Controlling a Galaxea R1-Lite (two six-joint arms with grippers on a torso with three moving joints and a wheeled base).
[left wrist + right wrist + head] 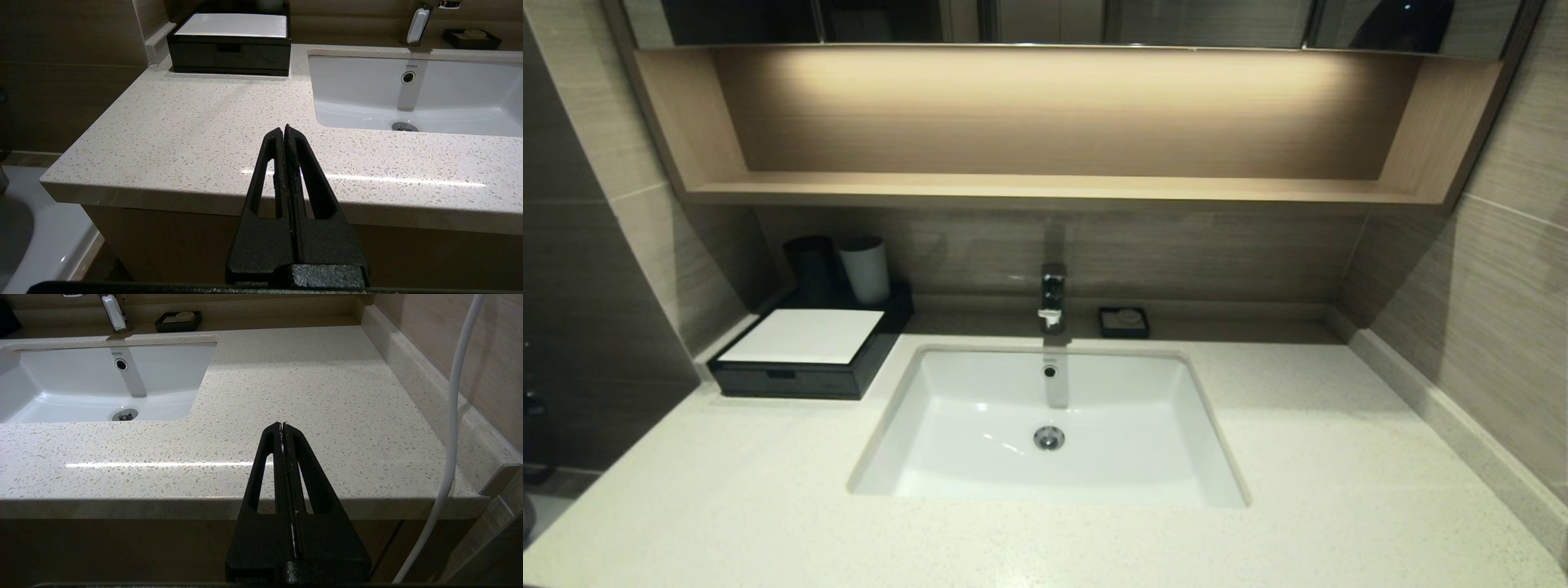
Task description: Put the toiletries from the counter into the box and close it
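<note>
No packets show on the counter [768, 490]; the box [805, 355], drawer shut, sits at the frame's left. It lies ahead of the nearer left gripper [284, 134]. The right gripper [282, 430] is also pressed closed, empty.

"TOTO" is printed in small dark letters on the back wall of the basin [412, 96], just above the round overflow hole [407, 77]; the same mark is seen in the right wrist view. No other text is readable.

Matte black wedge-shaped tools [284, 130] [282, 425], slotted fingers, white cable [453, 416].
</note>
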